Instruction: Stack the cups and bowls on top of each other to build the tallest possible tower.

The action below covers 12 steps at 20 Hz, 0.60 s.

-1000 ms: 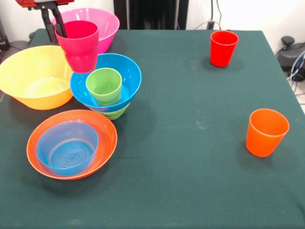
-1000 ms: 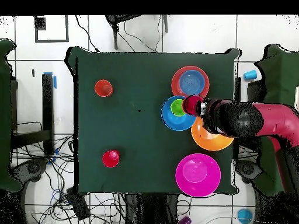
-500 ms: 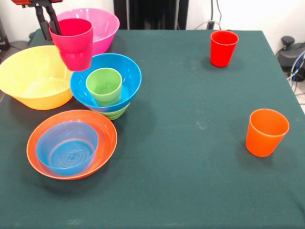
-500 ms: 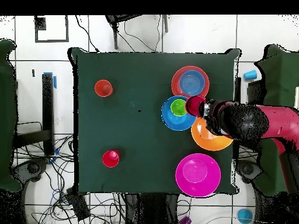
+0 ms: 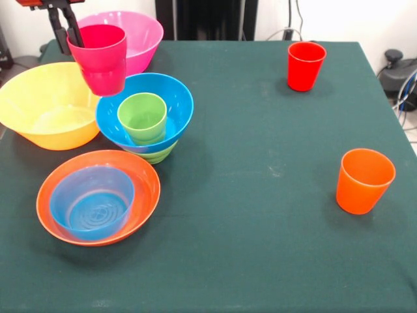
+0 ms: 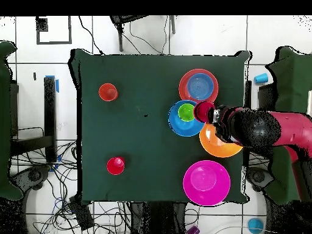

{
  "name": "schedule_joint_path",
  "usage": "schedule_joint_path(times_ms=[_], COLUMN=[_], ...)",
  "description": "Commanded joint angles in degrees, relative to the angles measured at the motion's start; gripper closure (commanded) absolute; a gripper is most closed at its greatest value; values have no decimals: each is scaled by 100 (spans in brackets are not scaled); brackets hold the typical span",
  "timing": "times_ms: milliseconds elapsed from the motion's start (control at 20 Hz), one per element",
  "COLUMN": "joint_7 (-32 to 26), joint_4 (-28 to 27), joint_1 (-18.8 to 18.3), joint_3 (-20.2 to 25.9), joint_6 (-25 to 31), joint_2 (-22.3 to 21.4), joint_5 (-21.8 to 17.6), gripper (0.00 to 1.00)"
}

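My gripper (image 5: 73,40) is shut on the rim of the magenta-pink cup (image 5: 99,59) and holds it in the air, above and just left of the tower; the cup also shows in the overhead view (image 6: 203,111). The tower is the wide blue bowl (image 5: 174,104) on the small green bowl (image 5: 158,154), with the light green cup (image 5: 143,117) upright inside it. The red cup (image 5: 305,65) stands at the far right and the orange cup (image 5: 363,180) at the right.
The big yellow-orange bowl (image 5: 45,107) sits at the left and the big pink bowl (image 5: 144,34) behind it. The shallow orange-red bowl (image 5: 143,179) at the front left holds the small translucent blue bowl (image 5: 92,202).
The gripper with the magenta-pink cup shifted slightly left one second ago, then held still. Nothing else moved.
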Motion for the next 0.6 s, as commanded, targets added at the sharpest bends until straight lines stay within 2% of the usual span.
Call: schedule_joint_path(times_ms=[50,300,600], joint_7=[-1934,-1987,-2006], joint_4=[466,630,515], joint_1=[-30,-217,-247], joint_3=[-8,-8,34], joint_6=[342,-26,47], joint_2=[127,344,499], joint_5=[-468,-763,-872], gripper=[100,100,100])
